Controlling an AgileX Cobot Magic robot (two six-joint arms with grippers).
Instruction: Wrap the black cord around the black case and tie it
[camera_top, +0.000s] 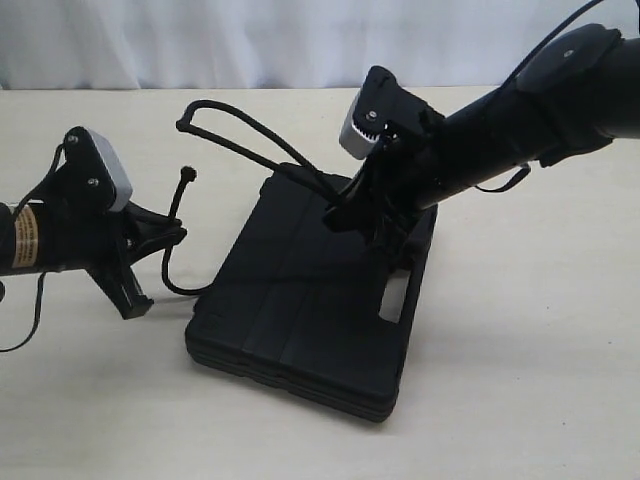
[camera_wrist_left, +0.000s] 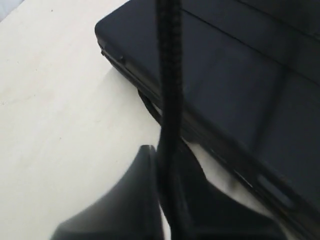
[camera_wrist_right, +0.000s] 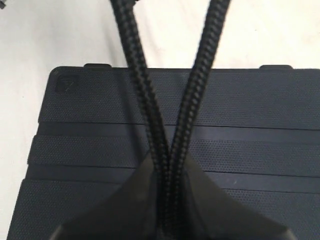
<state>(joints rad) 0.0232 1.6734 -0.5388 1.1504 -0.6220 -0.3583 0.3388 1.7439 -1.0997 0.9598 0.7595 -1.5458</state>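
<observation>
The black case (camera_top: 310, 300) lies flat in the middle of the table, its handle slot toward the right. The black cord (camera_top: 250, 135) rises off the case in a doubled loop toward the back left. My right gripper (camera_top: 345, 212) hovers over the case top, shut on two strands of the cord (camera_wrist_right: 167, 145) above the ribbed lid (camera_wrist_right: 250, 105). My left gripper (camera_top: 172, 236) is left of the case, shut on another stretch of cord (camera_wrist_left: 170, 90) whose knotted end (camera_top: 187, 175) sticks up. From there the cord curves down under the case's left edge (camera_wrist_left: 130, 65).
The pale tabletop (camera_top: 520, 400) surrounds the case on all sides. A white curtain (camera_top: 250, 40) hangs behind the table's far edge. The right arm (camera_top: 520, 120) reaches in over the back right of the case.
</observation>
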